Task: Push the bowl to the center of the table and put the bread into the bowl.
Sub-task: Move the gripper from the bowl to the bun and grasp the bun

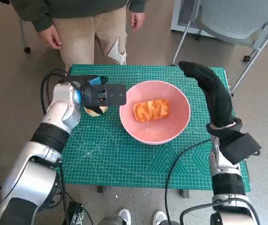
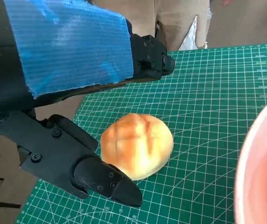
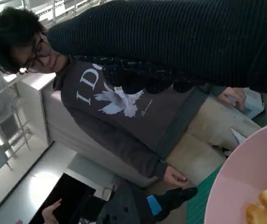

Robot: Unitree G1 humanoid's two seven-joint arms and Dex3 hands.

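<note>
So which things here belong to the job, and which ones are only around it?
Belongs to the job:
- pink round bowl
- orange glazed bread lying in the bowl
- pale round bread roll on the mat
- left hand over the roll
- right hand beside the bowl

Only around:
- green cutting mat
- standing person
- grey chair

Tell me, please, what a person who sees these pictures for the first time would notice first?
First the big pink bowl near the middle of the green mat, with a glazed orange pastry already lying in it. Next the left hand with blue tape, poised over a round bread roll beside the bowl, fingers apart around it. The gloved right hand is raised beside the bowl's other side, holding nothing.
</note>
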